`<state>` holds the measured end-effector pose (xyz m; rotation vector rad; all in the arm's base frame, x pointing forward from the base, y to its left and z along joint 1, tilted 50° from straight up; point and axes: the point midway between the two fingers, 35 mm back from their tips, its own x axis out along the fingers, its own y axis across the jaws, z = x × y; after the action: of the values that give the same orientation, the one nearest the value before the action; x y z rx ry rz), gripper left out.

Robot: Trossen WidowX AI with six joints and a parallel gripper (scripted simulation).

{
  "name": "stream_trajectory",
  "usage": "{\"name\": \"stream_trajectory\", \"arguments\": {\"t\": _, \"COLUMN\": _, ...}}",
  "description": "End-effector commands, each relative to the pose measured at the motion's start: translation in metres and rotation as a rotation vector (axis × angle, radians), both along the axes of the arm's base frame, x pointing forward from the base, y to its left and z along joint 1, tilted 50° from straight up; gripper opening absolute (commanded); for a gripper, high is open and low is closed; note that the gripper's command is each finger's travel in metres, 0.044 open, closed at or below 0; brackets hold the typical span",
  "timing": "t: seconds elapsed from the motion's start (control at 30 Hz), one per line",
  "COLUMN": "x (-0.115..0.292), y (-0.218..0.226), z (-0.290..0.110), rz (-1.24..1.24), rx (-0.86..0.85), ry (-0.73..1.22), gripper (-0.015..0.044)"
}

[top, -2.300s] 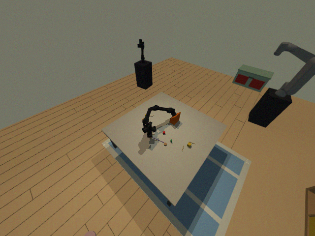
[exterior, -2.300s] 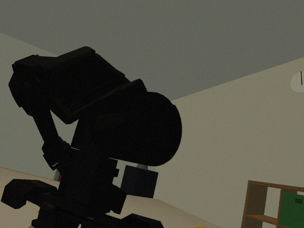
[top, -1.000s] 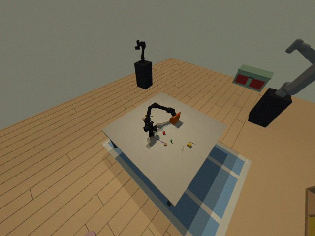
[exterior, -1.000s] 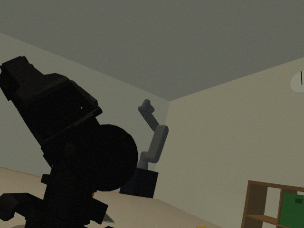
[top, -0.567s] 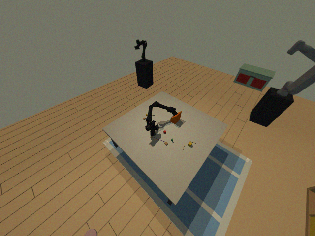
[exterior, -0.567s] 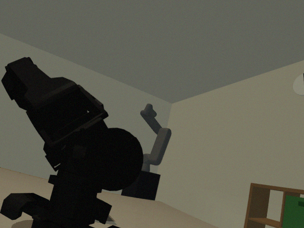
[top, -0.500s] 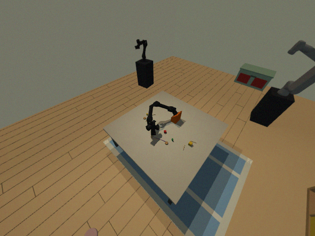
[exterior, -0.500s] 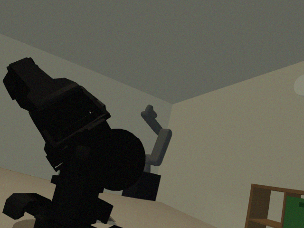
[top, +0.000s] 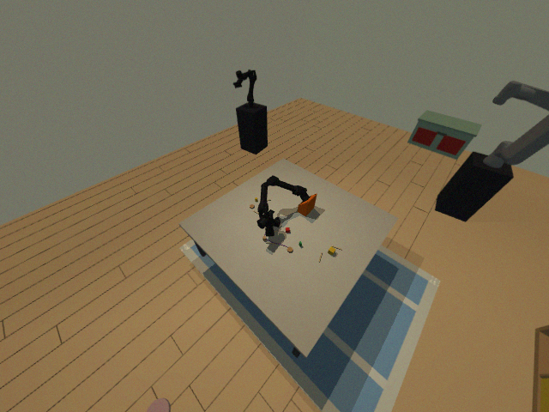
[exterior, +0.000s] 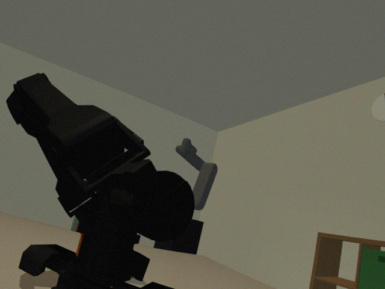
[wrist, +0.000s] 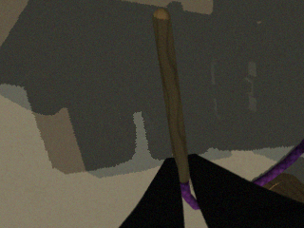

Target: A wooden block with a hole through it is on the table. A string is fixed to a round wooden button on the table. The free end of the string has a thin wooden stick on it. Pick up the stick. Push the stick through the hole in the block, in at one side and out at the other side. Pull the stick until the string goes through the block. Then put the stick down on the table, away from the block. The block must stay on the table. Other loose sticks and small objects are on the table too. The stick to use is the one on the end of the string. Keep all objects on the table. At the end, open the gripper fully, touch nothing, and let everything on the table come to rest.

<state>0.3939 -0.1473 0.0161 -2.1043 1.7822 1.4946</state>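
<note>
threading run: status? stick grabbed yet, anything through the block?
Done: the end effector is shut on the stick, gripped at its string end, purple string trailing off. In hand: stick held above the table. Left: the whole pass through the block, not identifiable here; pull-through, set-down, release.
</note>
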Motion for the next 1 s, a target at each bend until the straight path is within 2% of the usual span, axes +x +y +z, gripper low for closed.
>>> {"name": "stream_trajectory", "arguments": {"t": 0.0, "x": -0.003, "y": 0.003, "z": -0.003, "rz": -0.002, "rx": 0.000, "ry": -0.002, "gripper": 0.0000}}
{"name": "stream_trajectory", "arguments": {"t": 0.97, "x": -0.029, "y": 0.024, "z": -0.023, "rz": -0.001, "rx": -0.002, "ry": -0.002, "gripper": 0.0000}}
